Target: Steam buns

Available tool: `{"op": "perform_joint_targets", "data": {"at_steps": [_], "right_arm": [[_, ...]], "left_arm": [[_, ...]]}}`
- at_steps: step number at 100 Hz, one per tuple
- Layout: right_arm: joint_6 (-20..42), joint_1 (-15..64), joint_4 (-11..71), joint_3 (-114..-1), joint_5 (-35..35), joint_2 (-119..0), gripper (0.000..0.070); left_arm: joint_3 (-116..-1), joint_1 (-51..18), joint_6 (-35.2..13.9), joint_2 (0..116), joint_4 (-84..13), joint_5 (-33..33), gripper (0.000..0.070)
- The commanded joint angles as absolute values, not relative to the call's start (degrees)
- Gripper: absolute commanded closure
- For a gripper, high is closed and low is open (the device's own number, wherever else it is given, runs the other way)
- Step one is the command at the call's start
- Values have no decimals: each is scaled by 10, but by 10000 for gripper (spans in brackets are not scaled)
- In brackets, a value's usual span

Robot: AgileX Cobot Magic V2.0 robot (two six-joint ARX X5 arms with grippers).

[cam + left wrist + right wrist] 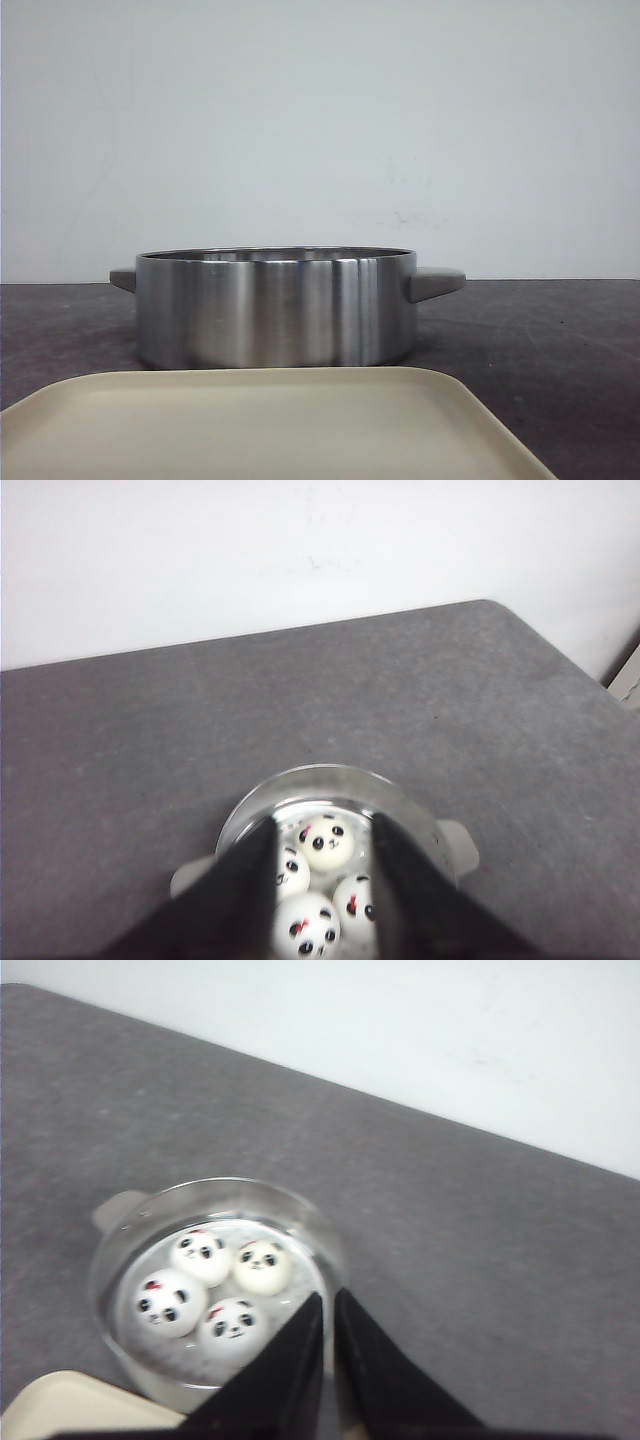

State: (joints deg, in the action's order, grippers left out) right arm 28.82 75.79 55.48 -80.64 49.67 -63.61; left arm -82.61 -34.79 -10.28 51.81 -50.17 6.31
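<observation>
With all four buns already sitting inside the steel pot, loading looks finished; left gripper hangs spread and empty above it, right gripper nearly pinched, holding nothing. Next probably comes covering the pot.

Both end effectors carry plain, matte black, tapered fingers.

Buns: four, all panda-faced, all inside pot; right wrist view shows all four, left wrist view shows four too, partly cut by fingers. Steel pot: one, two side handles. Beige tray: one. Dark table: one. Grippers in view: two, left gripper, right gripper, two black fingers each.
</observation>
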Motion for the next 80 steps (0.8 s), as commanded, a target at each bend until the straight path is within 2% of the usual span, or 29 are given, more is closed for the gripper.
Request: {"op": "perform_joint_targets", "data": {"at_steps": [1,11,24,30,42,80], "right_arm": [[294,768,497,-782,469,-639,688],[286,768,405,-740,414,-639,688],[179,767,243,-697,315,-639,688],[143,767,197,-693,298,-640,689],[124,769,164,-694,300,-640,689],[126,768,151,-694,300,-640,689]], "left_arm": [[-797,-353,-109,482,-501,66,700],[-732,-353,-115,410,-496,67,700],[-670,-353,-124,337,-495,67,700],[-655,-353,-128,312,-502,70,700],[-651,-353,-127,289,-516,77,700],[-651,-353,-127,283,-544,77,700]]}}
